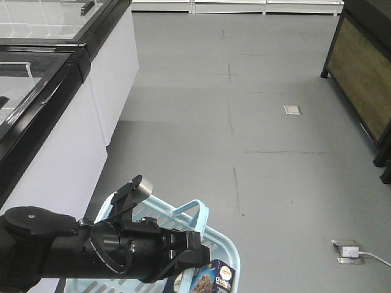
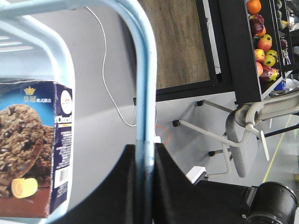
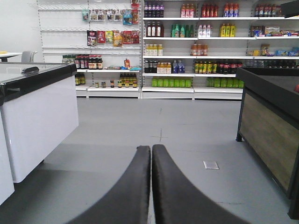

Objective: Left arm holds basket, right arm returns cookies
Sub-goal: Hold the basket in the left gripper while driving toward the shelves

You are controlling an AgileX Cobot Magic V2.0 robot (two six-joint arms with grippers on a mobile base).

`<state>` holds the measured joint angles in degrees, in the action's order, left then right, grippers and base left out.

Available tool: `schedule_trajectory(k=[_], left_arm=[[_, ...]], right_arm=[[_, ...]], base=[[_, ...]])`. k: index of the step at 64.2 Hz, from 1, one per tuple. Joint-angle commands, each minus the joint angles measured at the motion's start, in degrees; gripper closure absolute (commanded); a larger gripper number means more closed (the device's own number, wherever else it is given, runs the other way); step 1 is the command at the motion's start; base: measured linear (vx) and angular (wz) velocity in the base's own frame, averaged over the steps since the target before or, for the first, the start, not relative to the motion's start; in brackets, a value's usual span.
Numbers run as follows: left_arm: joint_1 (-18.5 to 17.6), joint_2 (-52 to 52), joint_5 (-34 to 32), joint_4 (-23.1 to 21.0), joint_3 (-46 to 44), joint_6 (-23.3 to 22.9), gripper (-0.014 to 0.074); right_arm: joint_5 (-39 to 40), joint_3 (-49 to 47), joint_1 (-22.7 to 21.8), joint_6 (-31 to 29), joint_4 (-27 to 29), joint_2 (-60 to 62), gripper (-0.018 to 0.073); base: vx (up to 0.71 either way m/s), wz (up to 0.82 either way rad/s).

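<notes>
Clearly, the front view shows my left arm [image 1: 73,250] lying across the basket [image 1: 227,245], cookies [image 1: 221,276] inside it; both that view and the left wrist view show its jaws clamped on the handle [image 2: 145,93]. The right wrist view alone shows the right jaws, pressed together, empty, facing shelves [image 3: 187,46].
</notes>
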<state>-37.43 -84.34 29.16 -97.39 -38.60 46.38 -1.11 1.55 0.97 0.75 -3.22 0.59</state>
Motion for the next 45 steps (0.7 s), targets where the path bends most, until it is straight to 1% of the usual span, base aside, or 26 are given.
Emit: schedule_trajectory(k=[1,30,45], left_arm=[[-0.23,2.4,2.37,-3.25,-1.59,0.42,0.0603],[-0.23,2.4,2.37,-3.25,-1.59,0.42,0.0603],[-0.23,2.4,2.45,-3.25,-1.59,0.42,0.0603]], right_arm=[[4.33,0.19,-0.29,-0.21,-0.1,0.7,0.0567],[4.2,0.19,-0.29,-0.21,-0.1,0.7,0.0567],[4.2,0.19,-0.29,-0.21,-0.1,0.7,0.0567]], base=[[0.0,0.0],[0.0,0.0],[0.05,-0.14]])
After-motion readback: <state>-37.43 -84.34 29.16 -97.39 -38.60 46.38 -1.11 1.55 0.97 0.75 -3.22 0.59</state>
